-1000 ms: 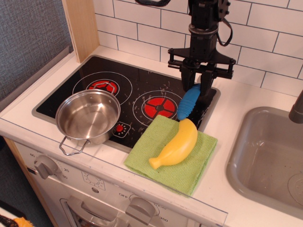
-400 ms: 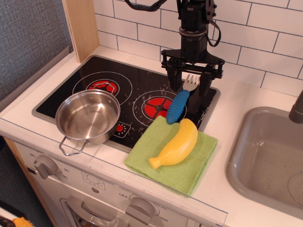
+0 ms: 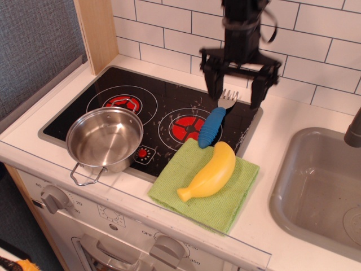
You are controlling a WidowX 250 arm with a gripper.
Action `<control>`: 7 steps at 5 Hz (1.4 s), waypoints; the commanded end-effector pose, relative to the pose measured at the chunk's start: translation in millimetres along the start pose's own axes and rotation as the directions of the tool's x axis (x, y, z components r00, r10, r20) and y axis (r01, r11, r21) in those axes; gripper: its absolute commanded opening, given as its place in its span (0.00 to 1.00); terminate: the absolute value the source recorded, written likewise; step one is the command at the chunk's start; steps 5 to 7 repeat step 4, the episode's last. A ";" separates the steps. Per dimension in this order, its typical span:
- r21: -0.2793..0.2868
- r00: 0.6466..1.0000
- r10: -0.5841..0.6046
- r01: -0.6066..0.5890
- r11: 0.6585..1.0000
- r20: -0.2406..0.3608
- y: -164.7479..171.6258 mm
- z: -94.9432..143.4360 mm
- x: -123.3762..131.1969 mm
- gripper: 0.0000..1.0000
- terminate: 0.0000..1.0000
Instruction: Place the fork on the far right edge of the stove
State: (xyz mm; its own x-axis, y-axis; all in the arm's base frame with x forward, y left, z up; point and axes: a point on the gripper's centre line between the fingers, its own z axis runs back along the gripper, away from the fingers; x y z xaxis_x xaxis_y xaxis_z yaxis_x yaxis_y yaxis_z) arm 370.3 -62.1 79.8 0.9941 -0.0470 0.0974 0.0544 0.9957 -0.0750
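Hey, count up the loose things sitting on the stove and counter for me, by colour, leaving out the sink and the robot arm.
Blue and white: 1, the fork
Silver: 1, the pot
Yellow: 1, the banana
Green: 1, the cloth
Total: 4

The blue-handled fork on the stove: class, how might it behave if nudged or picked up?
The fork looks like moulded plastic, so probably light and stiff. Its thick rounded handle might roll on the glossy stove, though the flat tined head should limit that. The ribs likely help the open end effector grip.
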 end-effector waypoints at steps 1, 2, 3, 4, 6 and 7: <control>0.107 0.994 -0.068 0.058 0.993 0.089 -5.7 55.2 -39.1 1.00 0.00; 0.064 0.994 -0.062 0.056 0.996 0.095 -1.4 48.6 -52.9 1.00 0.00; 0.064 0.994 -0.062 0.056 0.996 0.095 -1.4 48.6 -52.9 1.00 0.00; 0.064 0.994 -0.062 0.056 0.996 0.095 -1.4 48.6 -52.9 1.00 1.00; 0.064 0.994 -0.062 0.056 0.996 0.095 -1.4 48.6 -52.9 1.00 1.00; 0.064 0.994 -0.062 0.056 0.996 0.095 -1.4 48.6 -52.9 1.00 1.00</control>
